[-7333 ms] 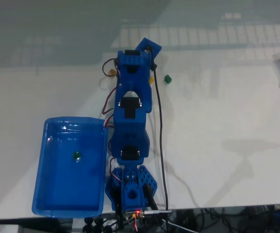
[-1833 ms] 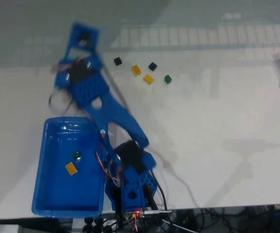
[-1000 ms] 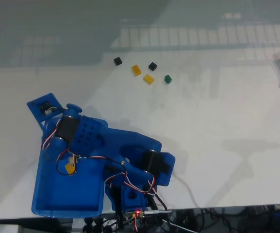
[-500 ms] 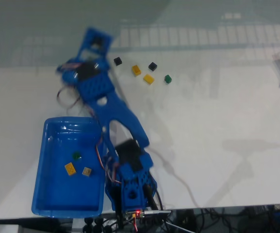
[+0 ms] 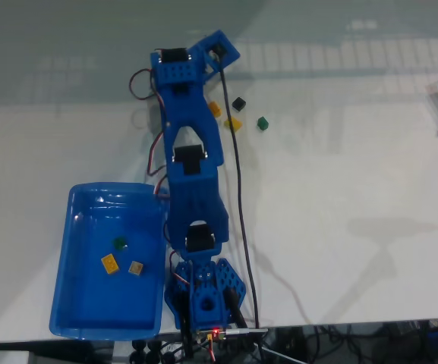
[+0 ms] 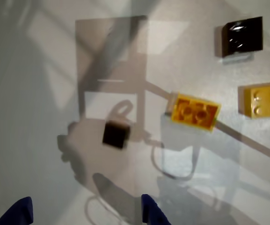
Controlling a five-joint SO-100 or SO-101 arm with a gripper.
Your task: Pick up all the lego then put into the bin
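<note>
while three lego (image 5: 120,258) fill bin (image 5: 74,303), five remain on table (image 5: 355,189)

Bin (image 5: 89,318) — one, holding three bricks: green (image 5: 118,243), yellow (image 5: 110,264), tan (image 5: 136,268). On the desk (image 5: 340,174) in the wrist view — two black (image 6: 114,135), two yellow (image 6: 194,111).

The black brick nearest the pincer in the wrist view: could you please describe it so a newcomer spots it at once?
On the white table, just above the two blue pincer tips, lies a small square black brick. Unlike the other black brick at top right, it sits alone, left of the yellow two-stud brick.
</note>
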